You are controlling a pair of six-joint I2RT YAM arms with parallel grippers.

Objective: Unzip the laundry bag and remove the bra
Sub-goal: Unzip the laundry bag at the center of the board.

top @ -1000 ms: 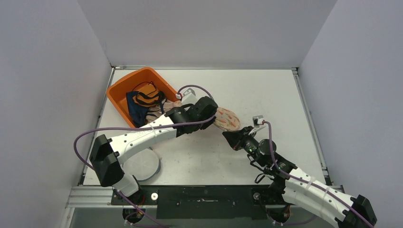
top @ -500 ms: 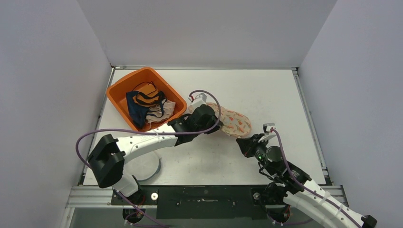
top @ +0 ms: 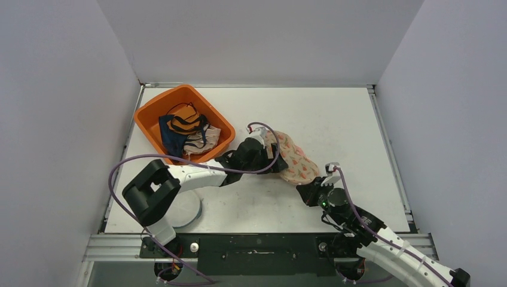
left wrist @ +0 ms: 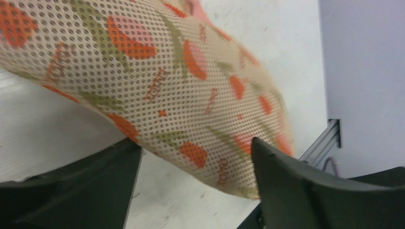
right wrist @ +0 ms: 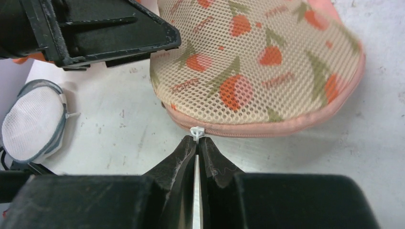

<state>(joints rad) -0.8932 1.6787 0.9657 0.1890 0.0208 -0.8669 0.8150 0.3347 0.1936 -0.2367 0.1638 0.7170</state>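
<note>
The laundry bag (top: pixel 294 160), beige mesh with a red flower print and a pink zipper edge, hangs above the table between both arms. My right gripper (right wrist: pixel 197 141) is shut on the small white zipper pull (right wrist: pixel 197 131) at the bag's near edge. The zipper (right wrist: pixel 267 131) looks closed along the stretch in view. My left gripper (left wrist: pixel 196 143) stands open, its fingers apart, with the bag stretching across beyond their tips. The bra is hidden; nothing of it shows through the mesh.
An orange bin (top: pixel 149 113) with several garments stands at the back left. A round white mesh pouch (top: pixel 182 209) lies near the left arm's base. The right wall and the table's metal edge rail (left wrist: pixel 329 138) are near.
The left gripper has opened and let go of the bag. The right gripper pulled the zipper pull toward the near right, dragging the bag with it.
</note>
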